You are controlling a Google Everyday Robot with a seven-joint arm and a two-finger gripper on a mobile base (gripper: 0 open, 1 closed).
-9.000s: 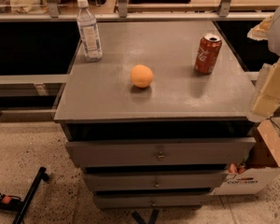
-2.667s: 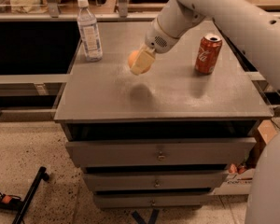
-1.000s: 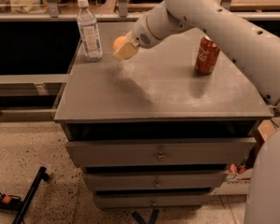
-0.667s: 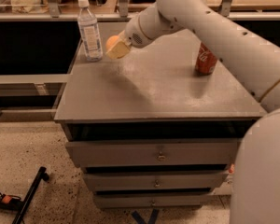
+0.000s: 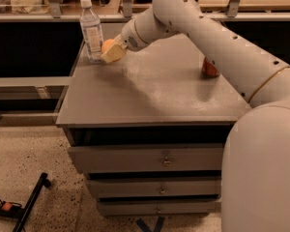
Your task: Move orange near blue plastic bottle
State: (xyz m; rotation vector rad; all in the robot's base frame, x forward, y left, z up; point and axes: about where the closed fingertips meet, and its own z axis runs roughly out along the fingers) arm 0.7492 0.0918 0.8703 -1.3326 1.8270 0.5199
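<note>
Gripper (image 5: 111, 52): cream fingers clamped on the round, matte orange (image 5: 107, 45), low over the smooth grey bench (image 5: 150, 93). Orange sits just beside the clear, white-capped blue plastic bottle (image 5: 91, 31), at its 4 o'clock.

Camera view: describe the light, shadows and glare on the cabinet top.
Camera view: dim, warm light; the arm throws a soft shadow across the cabinet top; no hard glare, even at the far left corner, where the gripper holds the orange beside the blue plastic bottle.
</note>
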